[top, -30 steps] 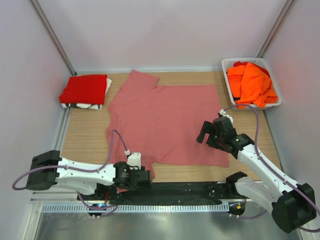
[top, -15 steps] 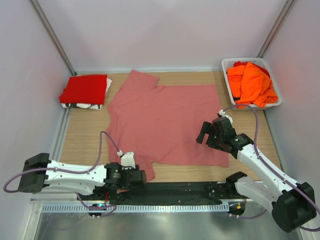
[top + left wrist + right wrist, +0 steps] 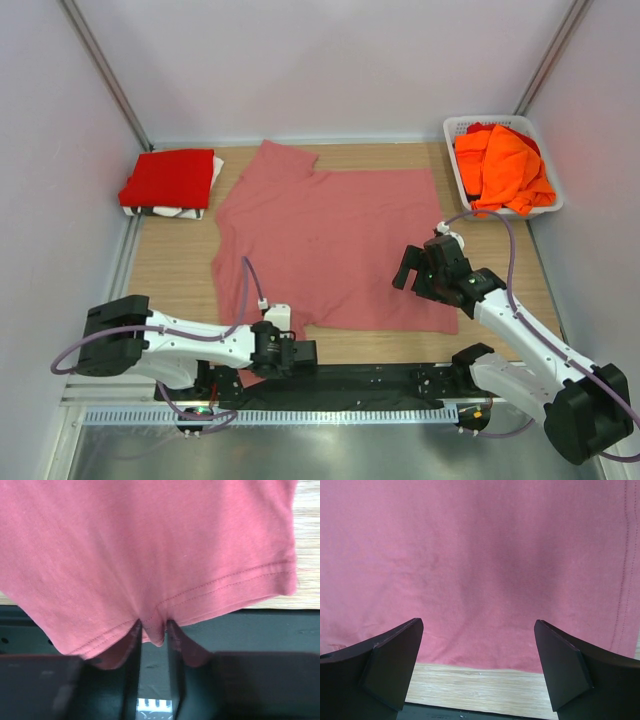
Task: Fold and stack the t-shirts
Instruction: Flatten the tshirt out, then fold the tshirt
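Note:
The dusty rose-pink t-shirt (image 3: 325, 240) lies spread flat on the wooden table. My left gripper (image 3: 302, 353) sits at the table's near edge, shut on the hem of the shirt's near sleeve (image 3: 153, 629), pinched between its two fingers. My right gripper (image 3: 407, 268) is open and empty, hovering over the shirt's near right part (image 3: 480, 565), close to its front hem. A folded bright red t-shirt (image 3: 170, 178) lies at the back left on other folded cloth. Bright orange t-shirts (image 3: 502, 168) are heaped in the basket.
The white lattice basket (image 3: 455, 130) stands at the back right corner. The black base rail (image 3: 380, 378) runs along the table's near edge. Bare wood (image 3: 480, 690) shows in front of the shirt's hem. Grey walls close in both sides.
My left gripper has closed on the pink sleeve at the near edge. The right arm has not moved.

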`<state>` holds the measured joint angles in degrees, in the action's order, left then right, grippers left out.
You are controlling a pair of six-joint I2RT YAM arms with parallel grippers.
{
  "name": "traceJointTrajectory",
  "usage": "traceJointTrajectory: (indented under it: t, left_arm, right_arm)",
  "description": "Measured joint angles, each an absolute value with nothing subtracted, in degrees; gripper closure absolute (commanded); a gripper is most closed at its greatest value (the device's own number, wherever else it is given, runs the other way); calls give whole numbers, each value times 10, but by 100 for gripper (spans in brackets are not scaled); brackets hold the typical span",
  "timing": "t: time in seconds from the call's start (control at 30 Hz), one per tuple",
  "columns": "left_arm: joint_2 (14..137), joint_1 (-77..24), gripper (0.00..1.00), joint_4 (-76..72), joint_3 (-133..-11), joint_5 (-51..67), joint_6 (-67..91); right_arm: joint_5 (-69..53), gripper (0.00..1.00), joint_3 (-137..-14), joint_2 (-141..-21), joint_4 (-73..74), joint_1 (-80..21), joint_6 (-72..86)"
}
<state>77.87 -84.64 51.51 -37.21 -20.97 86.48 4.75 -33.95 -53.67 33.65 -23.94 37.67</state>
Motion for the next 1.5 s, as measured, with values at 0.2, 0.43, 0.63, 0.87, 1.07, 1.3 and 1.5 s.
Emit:
traceJointTrajectory:
  t: [0.2,0.43,0.63,0.87,1.07,1.3,1.5]
  left_arm:
    - [749,-846,100,511,-365,-214,864]
    - [686,-841,100,490,-331,-216,868]
    - [627,-827,100,489,-293,-272,865]
    - [555,-825,100,479,-275,-304,851]
    - [531,-823,100,461,-263,-318,837]
    - [524,-810,100,442,-249,-319,827]
    - [523,-793,100,432,-249,-319,813]
  right_arm:
    - [66,0,-340,-535,342,-239,385]
    - [192,0,-345,-429,415,-207,471]
    - [223,0,-363,-373,470,-71,533]
    - [86,2,-356,-524,475,94,507]
    - [15,9,-301,-495,493,96,500]
    - [-44,17,-250,-525,485,96,497]
    - [-44,23,-252,-531,485,96,490]
